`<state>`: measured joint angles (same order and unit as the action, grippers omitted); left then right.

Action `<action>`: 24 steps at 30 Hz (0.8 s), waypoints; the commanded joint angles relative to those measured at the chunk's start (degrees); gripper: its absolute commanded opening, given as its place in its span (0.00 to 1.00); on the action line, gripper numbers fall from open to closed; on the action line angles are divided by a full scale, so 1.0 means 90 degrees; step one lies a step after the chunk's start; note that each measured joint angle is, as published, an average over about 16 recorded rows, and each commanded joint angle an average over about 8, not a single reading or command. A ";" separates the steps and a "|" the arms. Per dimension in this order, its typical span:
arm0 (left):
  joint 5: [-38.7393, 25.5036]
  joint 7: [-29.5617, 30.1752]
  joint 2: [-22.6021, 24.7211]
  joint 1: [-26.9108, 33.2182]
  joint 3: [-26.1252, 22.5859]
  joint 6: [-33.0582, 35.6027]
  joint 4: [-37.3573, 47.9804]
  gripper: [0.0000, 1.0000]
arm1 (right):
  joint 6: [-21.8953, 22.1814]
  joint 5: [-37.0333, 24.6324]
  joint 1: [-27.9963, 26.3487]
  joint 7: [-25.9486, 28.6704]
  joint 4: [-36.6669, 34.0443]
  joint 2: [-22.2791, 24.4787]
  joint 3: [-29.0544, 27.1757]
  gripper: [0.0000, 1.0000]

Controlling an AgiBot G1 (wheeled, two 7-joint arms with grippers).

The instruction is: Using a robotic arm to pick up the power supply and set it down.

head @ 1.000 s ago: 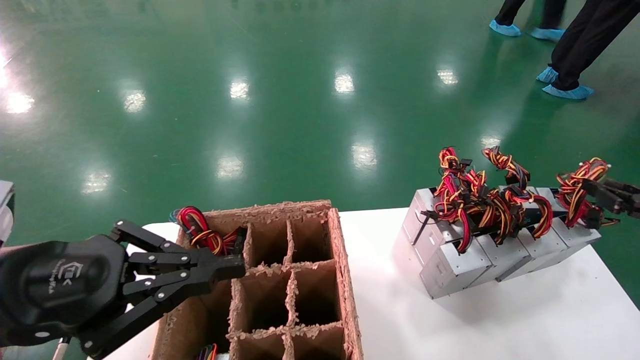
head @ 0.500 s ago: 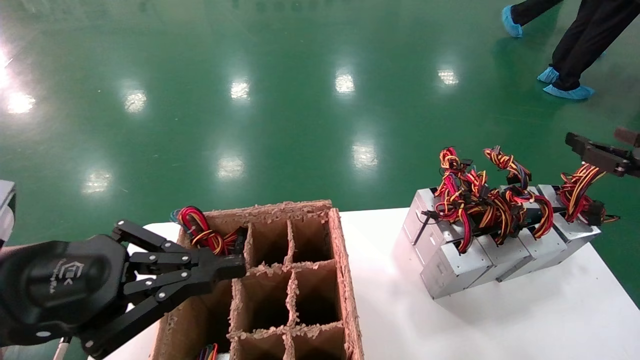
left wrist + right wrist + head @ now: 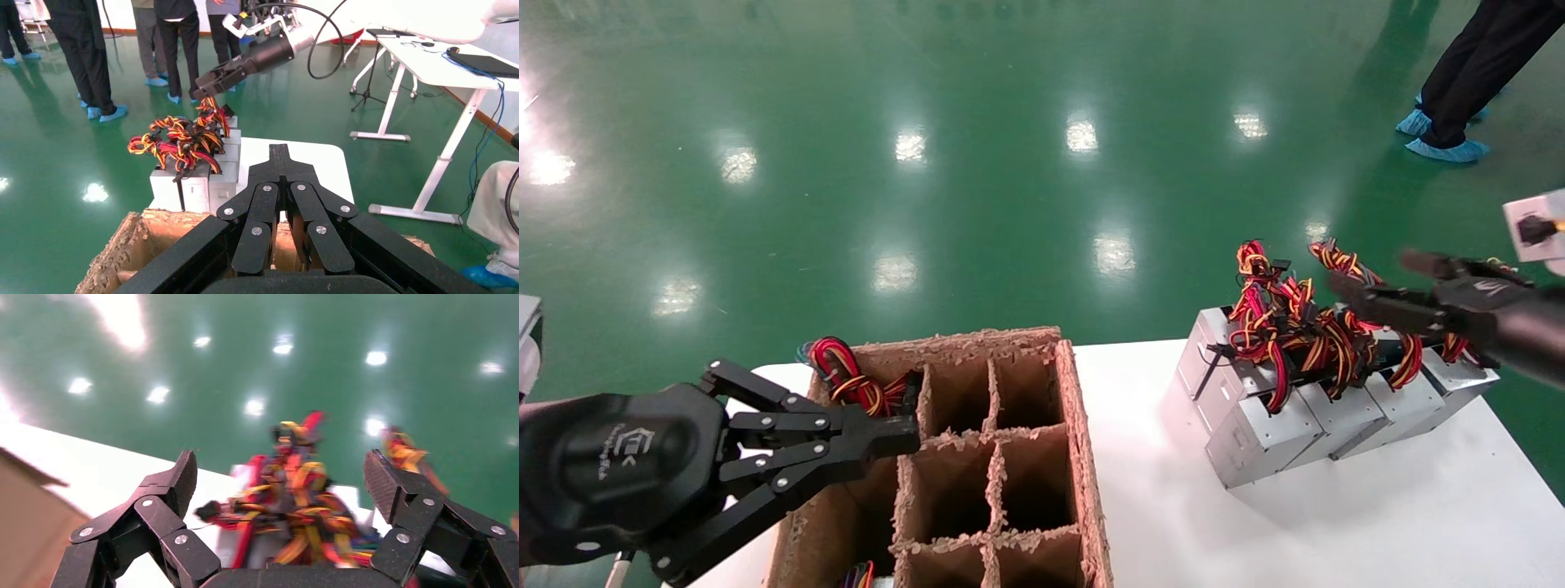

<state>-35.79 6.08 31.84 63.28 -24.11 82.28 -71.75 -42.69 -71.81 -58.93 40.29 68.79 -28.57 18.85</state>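
Observation:
Several silver-grey power supplies [image 3: 1258, 437] stand in a row on the right of the white table [image 3: 1336, 523], their red, yellow and black wires [image 3: 1287, 327] bunched on top. My right gripper [image 3: 1377, 276] hovers open just above the wires of the middle units, touching nothing. The right wrist view shows its fingers [image 3: 180, 478] spread wide with the wire bundles [image 3: 294, 496] below the gap. From the left wrist view the white right arm [image 3: 343, 18] reaches over the row of power supplies [image 3: 196, 184]. My left gripper [image 3: 903, 437] is shut and idle over the carton's left side.
A brown cardboard carton [image 3: 1083, 457] with dividers stands at the table's left; red and yellow wires [image 3: 846, 380] stick out of its back-left cell. A person's legs [image 3: 1459, 73] stand on the green floor at the far right. White desks [image 3: 428, 67] stand beyond the table.
My right gripper left the rightmost wire bundle, rose and opened, then swung left to hover over the middle bundles. The left arm has not moved.

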 commanded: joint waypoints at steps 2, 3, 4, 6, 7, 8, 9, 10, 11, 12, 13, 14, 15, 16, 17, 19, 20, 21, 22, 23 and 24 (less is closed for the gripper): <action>0.0000 0.0000 0.0000 0.0000 0.0000 0.0000 0.0000 0.00 | -0.0326 0.0227 -0.0020 -0.0224 0.0036 -0.0049 -0.0021 1.00; 0.0000 0.0000 0.0000 0.0000 0.0000 0.0000 0.0000 0.00 | -0.0437 0.0305 -0.0027 -0.0300 0.0049 -0.0066 -0.0029 1.00; 0.0000 0.0000 0.0000 0.0000 0.0000 0.0000 0.0000 0.00 | -0.0545 0.0379 -0.0033 -0.0374 0.0061 -0.0082 -0.0036 1.00; 0.0000 0.0000 0.0000 0.0000 0.0000 0.0000 0.0000 0.00 | -0.0768 0.0535 -0.0047 -0.0527 0.0086 -0.0115 -0.0050 1.00; 0.0000 0.0000 0.0000 0.0000 0.0000 0.0000 0.0000 0.00 | -0.0875 0.0610 -0.0054 -0.0601 0.0098 -0.0131 -0.0058 1.00; 0.0000 0.0000 0.0000 0.0000 0.0000 0.0000 0.0000 0.00 | -0.0983 0.0684 -0.0060 -0.0675 0.0110 -0.0147 -0.0065 1.00; 0.0000 0.0000 0.0000 0.0000 0.0000 0.0000 0.0000 0.00 | -0.1094 0.0762 -0.0067 -0.0752 0.0122 -0.0164 -0.0072 1.00; 0.0000 0.0000 0.0000 0.0000 0.0000 0.0000 0.0000 0.12 | -0.1201 0.0837 -0.0074 -0.0825 0.0134 -0.0180 -0.0079 1.00; 0.0000 0.0000 0.0000 0.0000 0.0000 0.0000 0.0000 0.24 | -0.1309 0.0912 -0.0080 -0.0899 0.0146 -0.0196 -0.0086 1.00; 0.0000 0.0000 0.0000 0.0000 0.0000 0.0000 0.0000 0.37 | -0.1420 0.0989 -0.0087 -0.0975 0.0158 -0.0213 -0.0093 1.00; 0.0000 0.0000 0.0000 0.0000 0.0000 0.0000 0.0000 0.49 | -0.1528 0.1064 -0.0094 -0.1049 0.0170 -0.0229 -0.0100 1.00; 0.0000 0.0000 0.0000 0.0000 0.0000 0.0000 0.0000 0.62 | -0.1635 0.1139 -0.0100 -0.1123 0.0182 -0.0245 -0.0107 1.00; 0.0000 0.0000 0.0000 0.0000 0.0000 0.0000 0.0000 0.74 | -0.1742 0.1213 -0.0107 -0.1197 0.0194 -0.0261 -0.0115 1.00; 0.0000 0.0000 0.0000 0.0000 0.0000 0.0000 0.0000 0.87 | -0.1854 0.1291 -0.0113 -0.1273 0.0207 -0.0278 -0.0122 1.00; 0.0000 0.0000 0.0000 0.0000 0.0000 0.0000 0.0000 0.99 | -0.1961 0.1366 -0.0120 -0.1347 0.0219 -0.0294 -0.0129 1.00; 0.0000 0.0000 0.0000 0.0000 0.0000 0.0000 0.0000 1.00 | -0.2180 0.1518 -0.0133 -0.1497 0.0243 -0.0327 -0.0143 1.00; 0.0000 0.0000 0.0000 0.0000 0.0000 0.0000 0.0000 1.00 | -0.2288 0.1594 -0.0140 -0.1572 0.0255 -0.0343 -0.0150 1.00; 0.0000 0.0000 0.0000 0.0000 0.0000 0.0000 0.0000 1.00 | -0.2396 0.1669 -0.0147 -0.1646 0.0267 -0.0359 -0.0157 1.00; 0.0000 0.0000 0.0000 0.0000 0.0000 0.0000 0.0000 1.00 | -0.2503 0.1743 -0.0153 -0.1719 0.0279 -0.0375 -0.0165 1.00; 0.0000 0.0000 0.0000 0.0000 0.0000 0.0000 0.0000 1.00 | -0.2615 0.1821 -0.0160 -0.1796 0.0291 -0.0392 -0.0172 1.00; 0.0000 0.0000 0.0000 0.0000 0.0000 0.0000 0.0000 1.00 | -0.2722 0.1896 -0.0167 -0.1870 0.0303 -0.0408 -0.0179 1.00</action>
<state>-35.79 6.08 31.84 63.28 -24.12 82.28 -71.75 -67.18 -54.75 -60.43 23.47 71.52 -32.24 17.24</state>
